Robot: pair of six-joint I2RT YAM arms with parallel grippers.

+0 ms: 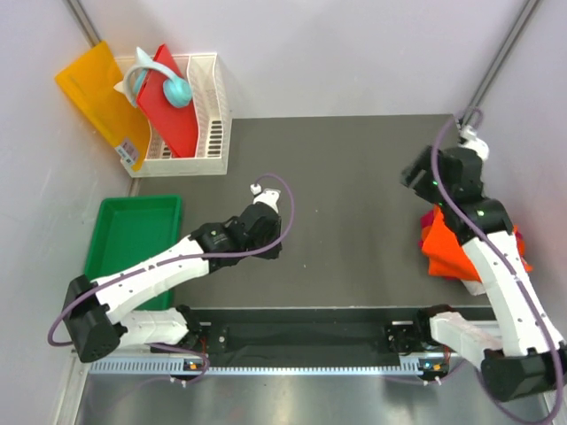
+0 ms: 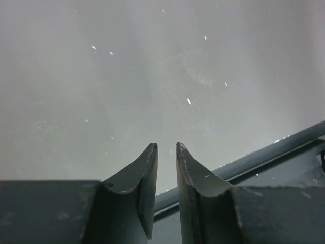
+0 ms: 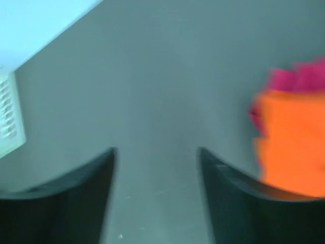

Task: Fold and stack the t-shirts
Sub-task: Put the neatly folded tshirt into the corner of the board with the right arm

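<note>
Two pincers hang over one dark table (image 1: 354, 168). The left gripper (image 2: 166, 147), mid-frame, has its jaws a narrow slit apart and clasps nothing. The right gripper (image 3: 157, 150) is spread wide and empty. The t-shirts (image 1: 447, 250) lie in one heap at the right edge, orange over magenta; I cannot tell how many there are. At the left is one green tray (image 1: 133, 235). At the upper left, one white rack (image 1: 215, 115) holds one red board (image 1: 173, 119), with one yellow sheet (image 1: 93, 97) beside it.

A dark grey matte counter (image 1: 354, 177) fills the middle of the top view, under soft, even light that casts no hard shadows. Pale grey-white walls (image 1: 354, 53) close it in beyond the far edge and on both sides, with one slim pole (image 1: 81, 19) slanting past the far-left corner and a second pole (image 1: 505, 53) past the far-right corner. A slotted metal rail (image 1: 292, 365) runs along the near edge, above a brushed grey surface (image 1: 292, 403).
</note>
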